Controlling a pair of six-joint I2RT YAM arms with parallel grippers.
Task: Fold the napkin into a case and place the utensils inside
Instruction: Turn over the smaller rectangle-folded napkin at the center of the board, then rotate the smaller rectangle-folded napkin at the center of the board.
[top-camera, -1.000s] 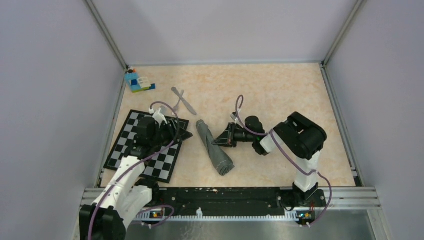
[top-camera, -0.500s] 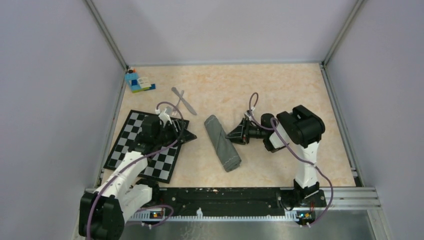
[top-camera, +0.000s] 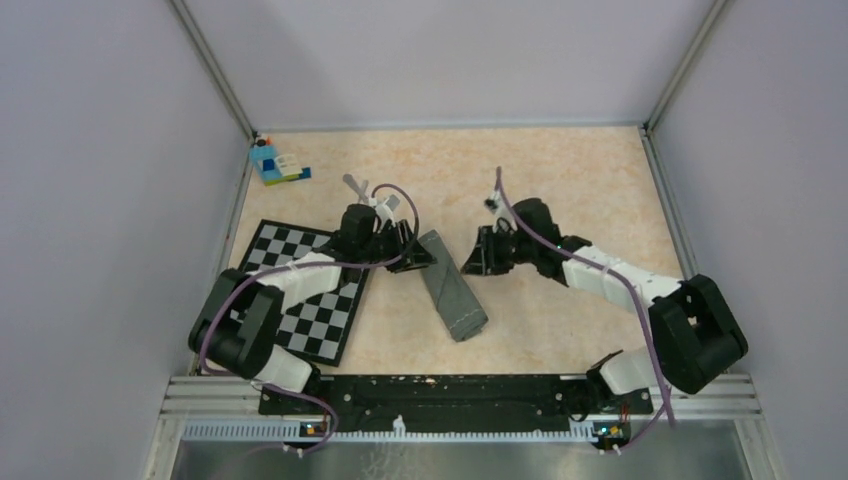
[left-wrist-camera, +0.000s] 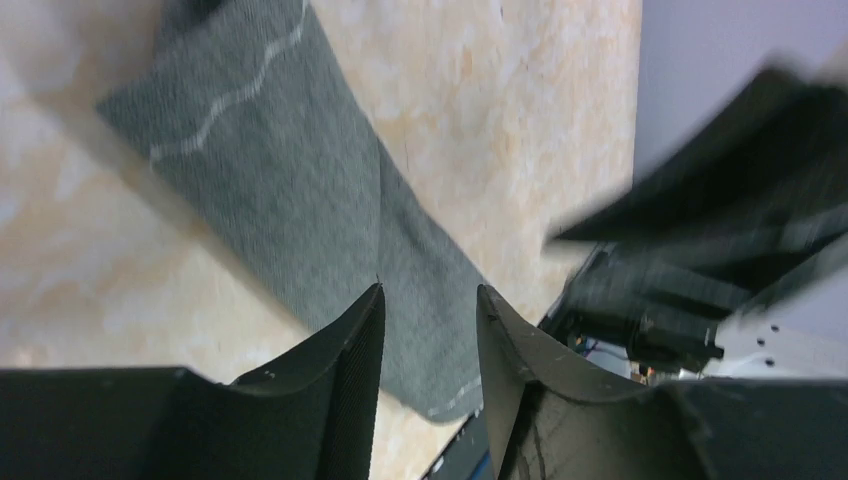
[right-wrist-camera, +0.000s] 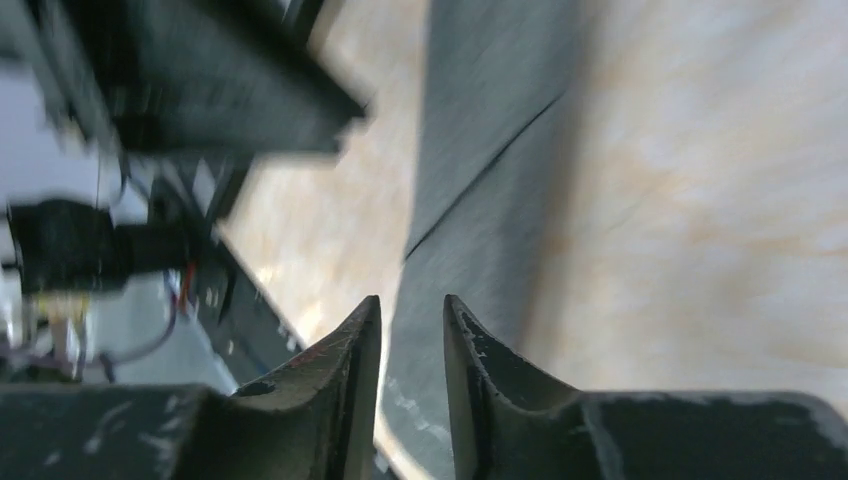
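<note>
Currently the napkin lies folded into a narrow grey strip, the case, slanted on the counter between the two arms and just right of the checkered mat. The left pincer sits at the strip's far-left edge with its jaws parted and nothing between them; its wrist view shows cloth under the gap. The right pincer is just beside the strip's far-right edge, jaws also slightly parted and empty. The utensils lie beyond the left arm, mostly hidden by it and well apart from the case. None are inside yet.

Risks:
- Both pincers crowd the same end of the strip, so they could collide, or tug opposite ways and pull the fold open.
- A pinch that takes all layers instead of just the top one would lift the whole case rather than open a pocket.
- The cloth looks limp, so dragging it on the counter would skew or unroll it.
- The left arm's wrist and cable pass over the utensils, so a careless swing could knock them toward the blue brick block.
- The wrist views are blurred, so the layer edges are hard to tell apart.
</note>
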